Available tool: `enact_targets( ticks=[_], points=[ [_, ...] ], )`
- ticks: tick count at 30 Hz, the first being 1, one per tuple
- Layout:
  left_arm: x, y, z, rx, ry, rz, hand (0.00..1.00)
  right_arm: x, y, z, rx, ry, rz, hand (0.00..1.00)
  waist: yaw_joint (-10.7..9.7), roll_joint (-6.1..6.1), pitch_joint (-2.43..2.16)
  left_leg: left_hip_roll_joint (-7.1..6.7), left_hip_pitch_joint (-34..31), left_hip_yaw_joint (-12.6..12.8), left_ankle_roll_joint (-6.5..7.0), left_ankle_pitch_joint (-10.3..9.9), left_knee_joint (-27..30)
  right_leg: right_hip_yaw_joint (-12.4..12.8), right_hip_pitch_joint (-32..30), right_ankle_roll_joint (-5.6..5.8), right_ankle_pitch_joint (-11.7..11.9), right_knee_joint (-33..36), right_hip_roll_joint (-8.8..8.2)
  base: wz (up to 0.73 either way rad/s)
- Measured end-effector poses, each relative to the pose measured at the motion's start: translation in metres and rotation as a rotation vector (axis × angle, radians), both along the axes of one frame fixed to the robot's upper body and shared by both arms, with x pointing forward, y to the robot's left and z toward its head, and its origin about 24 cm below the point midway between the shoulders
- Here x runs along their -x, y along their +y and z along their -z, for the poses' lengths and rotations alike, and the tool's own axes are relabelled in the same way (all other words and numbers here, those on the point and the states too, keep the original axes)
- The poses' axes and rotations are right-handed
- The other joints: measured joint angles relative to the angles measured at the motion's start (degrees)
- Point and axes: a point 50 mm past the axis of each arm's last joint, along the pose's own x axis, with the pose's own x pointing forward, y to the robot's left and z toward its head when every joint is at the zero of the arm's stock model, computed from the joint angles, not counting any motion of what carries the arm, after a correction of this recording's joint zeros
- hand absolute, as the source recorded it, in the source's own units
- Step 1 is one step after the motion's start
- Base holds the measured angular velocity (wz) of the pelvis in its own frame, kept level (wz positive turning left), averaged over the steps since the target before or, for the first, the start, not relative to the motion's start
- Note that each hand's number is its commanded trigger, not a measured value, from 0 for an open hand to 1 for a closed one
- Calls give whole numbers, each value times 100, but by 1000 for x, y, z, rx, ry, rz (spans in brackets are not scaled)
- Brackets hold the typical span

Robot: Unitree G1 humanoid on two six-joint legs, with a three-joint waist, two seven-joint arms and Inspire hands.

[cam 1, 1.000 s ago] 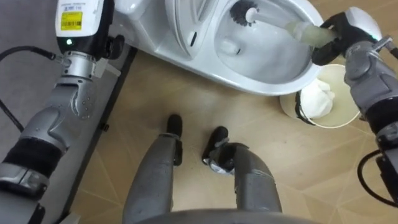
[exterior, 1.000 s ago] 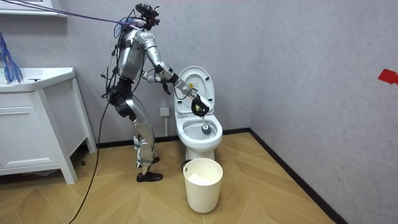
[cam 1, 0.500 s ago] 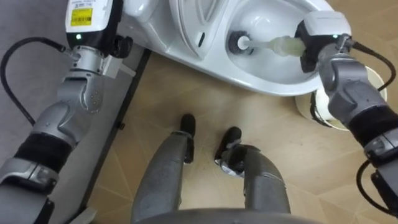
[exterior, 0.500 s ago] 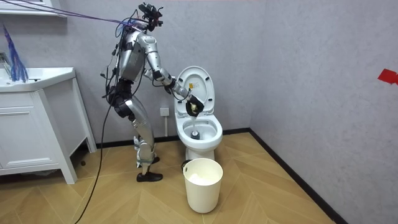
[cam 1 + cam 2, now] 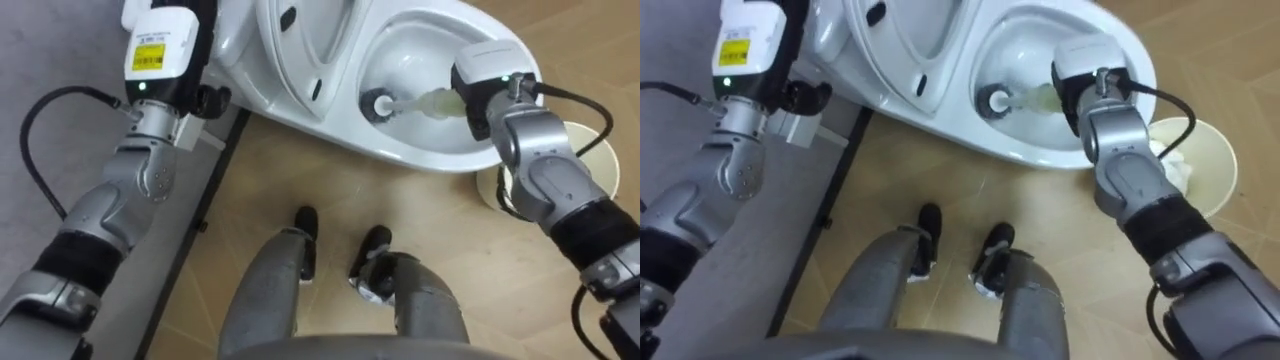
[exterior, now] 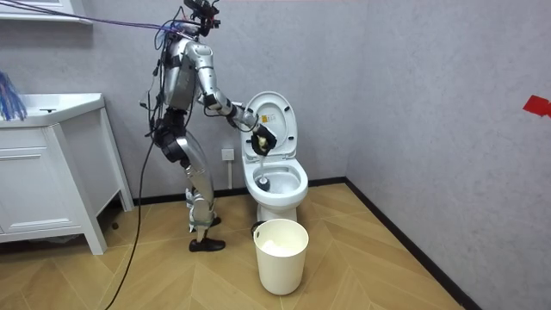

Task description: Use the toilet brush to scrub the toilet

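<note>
A white toilet (image 5: 420,160) stands in front of me with its lid (image 5: 300,40) raised. My right hand (image 5: 487,88) reaches over the bowl's right rim, shut on the pale, see-through handle of the toilet brush (image 5: 425,103). The brush's dark round head (image 5: 378,103) sits low inside the bowl. In the room view I stand bent toward the toilet (image 6: 275,185) from the room view's left, with my right hand (image 6: 258,139) over the bowl. My left hand (image 5: 160,45) is held up beside the toilet's back, and its fingers run out of view at the top.
A cream waste bin (image 5: 590,150) with white crumpled paper inside stands on the wooden floor, right of the toilet and close under my right forearm. A grey wall with a dark skirting (image 5: 200,200) runs along my left. A white vanity cabinet (image 6: 52,172) stands at the room view's left.
My right hand has swept the brush across the bowl toward the near rim, with its head now lower in the bowl. The eye view has shifted as I leaned.
</note>
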Motion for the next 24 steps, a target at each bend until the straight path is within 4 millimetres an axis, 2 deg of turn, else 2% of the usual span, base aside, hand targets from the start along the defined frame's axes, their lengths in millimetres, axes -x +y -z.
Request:
enact_targets(
  ticks=[2, 3, 6, 8, 13, 18, 21, 24],
  points=[
    [5, 6, 10, -12, 46, -19, 0, 7, -2, 1, 2, 16, -5, 100, -7, -85, -7, 0, 141, -6, -4, -2, -49, -5, 139, 13, -9, -53, 10, 5],
    [8, 9, 14, -19, 69, -27, 0, 11, -4, 4, 1, 29, -1, 100, -7, -149, -40, 0, 196, -8, -11, -6, -68, -12, 197, 21, -20, -73, 11, 6],
    [10, 11, 19, -3, 107, -23, 0, 17, -4, 11, -5, 67, 1, 100, -29, -223, -45, 1, 427, -26, -13, -18, -137, -33, 466, 40, -9, -204, 38, 5],
    [12, 13, 23, -2, 133, -21, 0, 21, -6, 13, -14, 83, -1, 100, -52, -243, -39, -8, 592, -24, -7, -23, -206, -55, 634, 66, -17, -276, 36, 2],
    [34, 16, 44, 59, 225, -43, 0, 41, -20, 26, -80, 141, 38, 100, -198, -281, -38, -80, 1183, -89, -7, -67, -476, -44, 1224, 163, -77, -474, 46, 9],
    [73, 16, 64, 123, 333, -76, 0, 77, -32, 45, -163, 186, 137, 100, -205, -259, -66, -119, 1813, -96, -16, -79, -827, -83, 1847, 230, -101, -839, 65, 1],
    [96, 13, 74, 171, 386, -102, 0, 96, -34, 50, -203, 197, 176, 100, -151, -230, -85, -150, 2145, -107, -22, -89, -975, -81, 2209, 271, -126, -1045, 85, 4],
    [121, 17, 89, 240, 470, -167, 0, 108, -35, 57, -252, 206, 226, 100, -142, -227, -105, -192, 2484, -120, -21, -90, -1023, -60, 2636, 308, -145, -1275, 102, 1]
  ],
)
